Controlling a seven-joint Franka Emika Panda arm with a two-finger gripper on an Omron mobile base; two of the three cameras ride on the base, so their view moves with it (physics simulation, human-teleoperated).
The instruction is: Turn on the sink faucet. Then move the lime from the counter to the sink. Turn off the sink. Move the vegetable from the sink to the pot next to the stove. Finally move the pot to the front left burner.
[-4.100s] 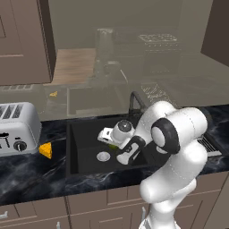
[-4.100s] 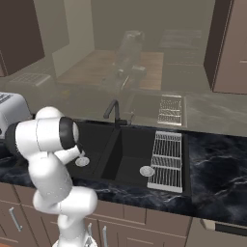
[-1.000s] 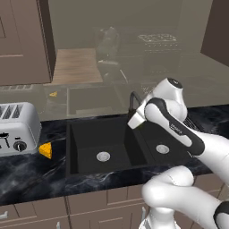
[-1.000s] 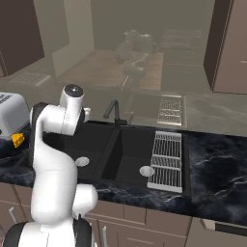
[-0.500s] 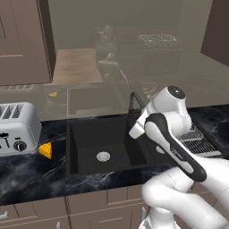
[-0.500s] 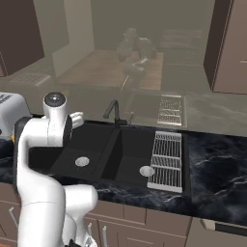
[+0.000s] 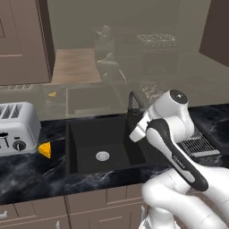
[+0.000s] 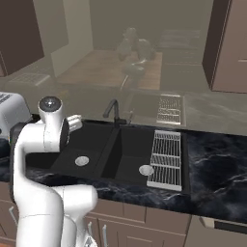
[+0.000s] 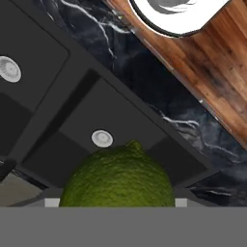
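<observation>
The arm is glossy white, built of thick rounded segments that swell at each joint. A dark band runs lengthwise along one link, and a round grey cap with a small white mark at its centre closes the end of a joint housing.

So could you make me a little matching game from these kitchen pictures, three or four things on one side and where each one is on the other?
Things:
1. lime
2. cheese wedge
3. toaster
4. wire rack

Places:
A. lying over the sink's right basin
B. at the counter's far left end
C. in the gripper, above the sink
D. on the counter between toaster and sink

Pairs: 1-C, 2-D, 3-B, 4-A
</observation>
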